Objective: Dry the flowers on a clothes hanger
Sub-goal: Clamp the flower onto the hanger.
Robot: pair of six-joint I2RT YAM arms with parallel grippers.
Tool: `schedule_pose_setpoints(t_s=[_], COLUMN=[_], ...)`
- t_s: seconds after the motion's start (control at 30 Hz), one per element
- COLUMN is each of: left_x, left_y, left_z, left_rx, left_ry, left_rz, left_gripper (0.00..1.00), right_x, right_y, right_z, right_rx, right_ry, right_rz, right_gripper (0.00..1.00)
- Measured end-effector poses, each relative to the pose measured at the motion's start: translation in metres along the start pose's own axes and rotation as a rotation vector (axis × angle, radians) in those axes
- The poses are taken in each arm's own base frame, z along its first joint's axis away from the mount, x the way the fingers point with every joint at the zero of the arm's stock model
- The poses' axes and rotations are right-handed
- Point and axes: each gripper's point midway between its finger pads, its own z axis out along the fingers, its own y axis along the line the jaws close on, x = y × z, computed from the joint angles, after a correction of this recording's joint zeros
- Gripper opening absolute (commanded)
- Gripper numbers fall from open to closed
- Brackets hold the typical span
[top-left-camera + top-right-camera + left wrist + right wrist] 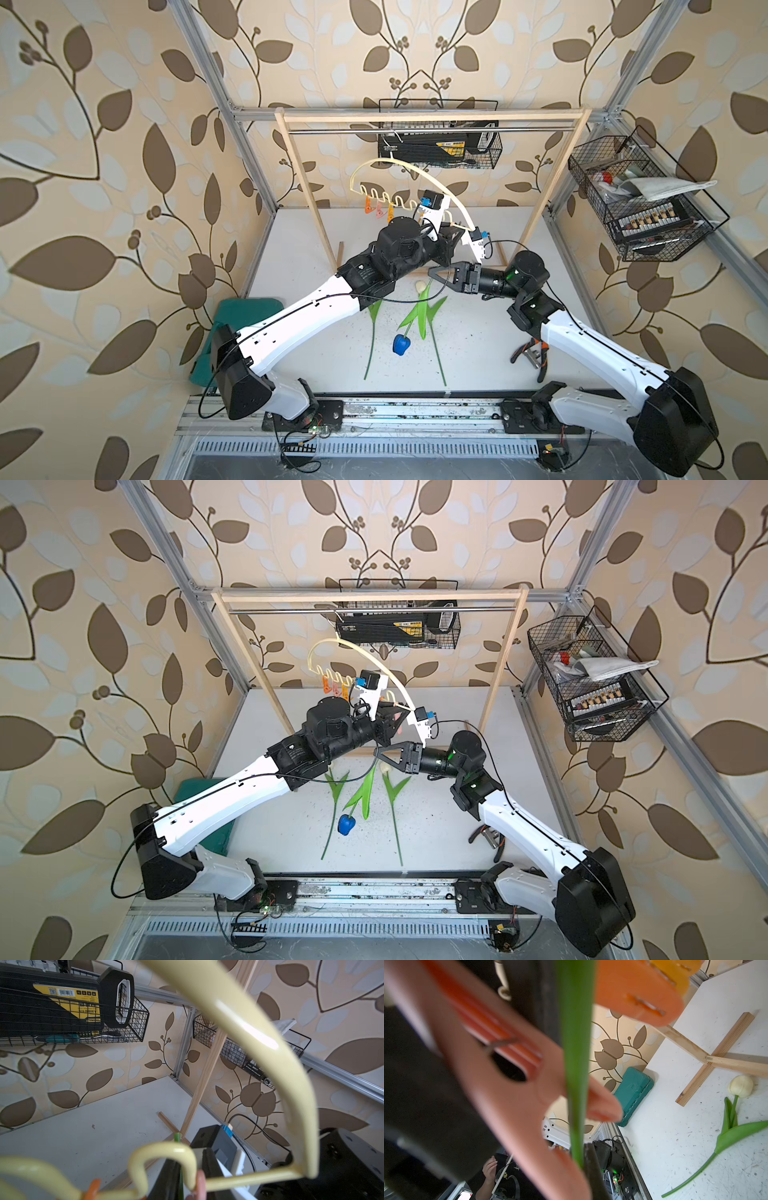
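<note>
Both hands half hidden: right hand (431, 272) clamps the blue tulip's stem (576, 1064), left hand (390, 729) seemingly squeezes a pink clothespin (508, 1088).

— Where is the stem (575, 1064)?
— Between the fingers of the right gripper (377, 752), and above them in the mouth of the clothespin (508, 1084), which the left gripper (397, 723) pinches under the hanger (259, 1028).
— Other tulips (395, 825)?
— On the table (436, 812), below both sets of fingers.

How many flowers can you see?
3. The blue tulip hangs head-down from the right pincer; a cream tulip lies on the table; a third stem lies beside it, head hidden under the left arm.
</note>
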Motion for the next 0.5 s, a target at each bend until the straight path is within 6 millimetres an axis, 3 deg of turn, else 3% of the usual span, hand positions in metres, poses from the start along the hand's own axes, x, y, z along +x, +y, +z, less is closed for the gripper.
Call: schedule_pose_setpoints(t_s=[0.2,0.4,0.5], left_x=[-0.0001,0.0005,0.0003], left_y=[0.0000,0.0008,0.0035], left_z=[0.0000,0.0001,0.0003], left_rx=[0.000,-0.003,-0.008], left_ry=[0.000,0.001,0.001], left_rz=[0.000,-0.007,-0.010], left_gripper=[0.16,0.43,0.48], right_x=[0.0000,-0.0009,-0.0014], right_y=[0.0001,0.0016,0.0026], right_z=[0.0000,-0.0001,-0.0001], right_rx=[0.000,-0.006,-0.009], right_ry=[0.000,-0.003,-0.005], right_rz=[0.000,-0.004,-0.008], right_gripper=[0.00,0.00,0.00])
